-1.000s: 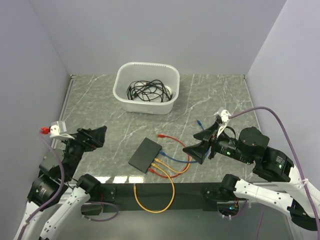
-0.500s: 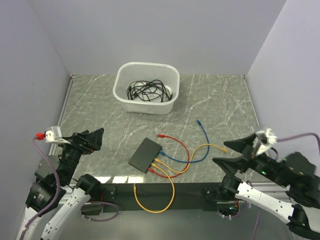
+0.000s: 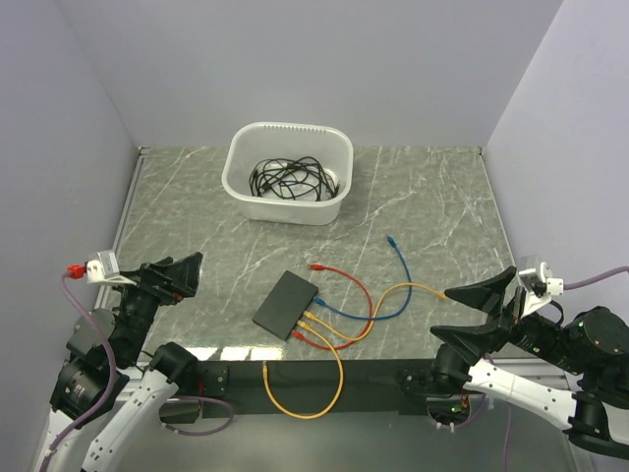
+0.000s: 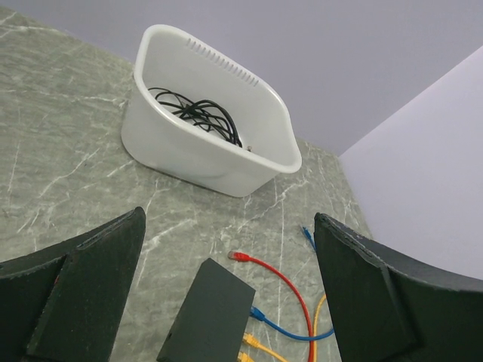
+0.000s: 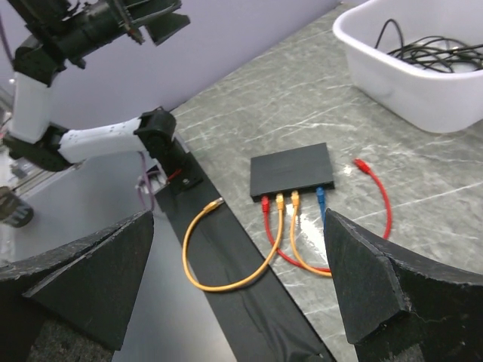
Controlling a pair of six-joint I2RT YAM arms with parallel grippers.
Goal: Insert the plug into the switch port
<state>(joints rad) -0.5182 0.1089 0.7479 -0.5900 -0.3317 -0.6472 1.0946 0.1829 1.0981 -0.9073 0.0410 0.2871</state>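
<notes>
The black switch [image 3: 286, 303] lies flat near the table's front, seen also as the switch [image 4: 207, 317] and the switch [image 5: 290, 170]. A red, two yellow and a blue plug [image 5: 320, 194] sit along its right edge. Loose ends lie about: a red plug [image 3: 314, 265] beside the switch's far corner, a yellow plug [image 3: 265, 370] on the black strip, and a blue plug [image 3: 391, 239] farther back. My left gripper [image 3: 179, 277] hovers open at the left, holding nothing. My right gripper [image 3: 474, 313] hovers open at the near right, holding nothing.
A white tub [image 3: 288, 172] holding tangled black cable stands at the back centre. A black strip [image 3: 373, 379] runs along the table's front edge, and the yellow cable loop [image 3: 305, 398] lies over it. Lilac walls close the back and both sides.
My right arm has pulled back from the cables beside the switch to the near right edge, its jaws opening wider. My left arm has drawn back slightly. Switch and cables have not moved.
</notes>
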